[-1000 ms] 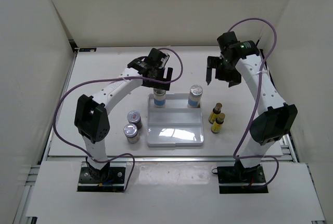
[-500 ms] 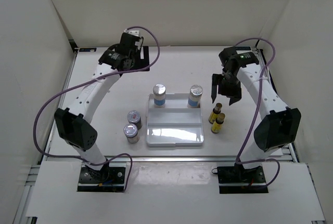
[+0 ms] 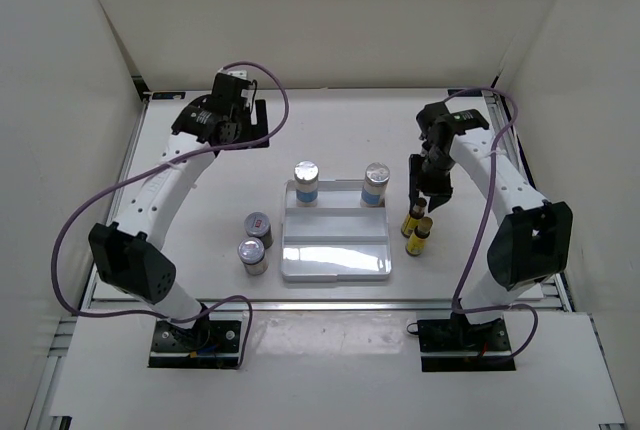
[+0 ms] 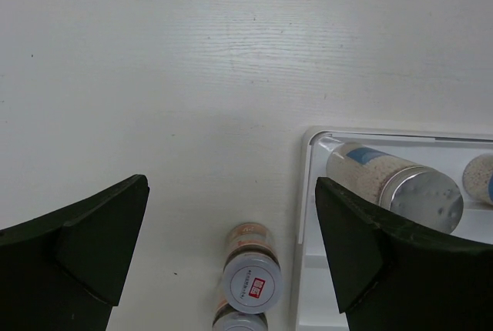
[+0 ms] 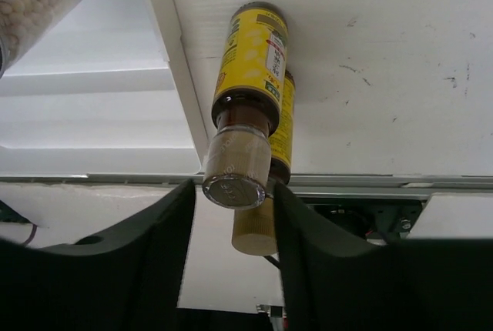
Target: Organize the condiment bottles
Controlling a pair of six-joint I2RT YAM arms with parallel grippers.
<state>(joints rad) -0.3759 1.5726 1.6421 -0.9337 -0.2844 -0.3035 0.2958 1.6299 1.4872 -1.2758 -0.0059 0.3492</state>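
Two pale shakers [image 3: 307,181] [image 3: 376,184] with silver caps stand on the back step of the white tray [image 3: 335,262]. Left of the tray stand two squat silver-lidded jars [image 3: 258,227] [image 3: 252,253]. Right of it stand two small yellow bottles [image 3: 413,218] [image 3: 419,237]. My right gripper [image 3: 424,195] hangs over the farther one. In the right wrist view its fingers flank that bottle's cap [image 5: 235,165], with a thin gap showing at the left finger. My left gripper [image 3: 240,128] is far back left, open and empty [image 4: 231,192], high over bare table.
White walls close in the table on the left, back and right. The tray's front step [image 3: 335,250] holds nothing. The table's front edge and a metal rail [image 5: 385,185] lie just beyond the yellow bottles in the right wrist view.
My left gripper rose off the left shaker and swung to the back left. My right gripper came down from the back over the yellow bottles and narrowed its jaws around one cap.
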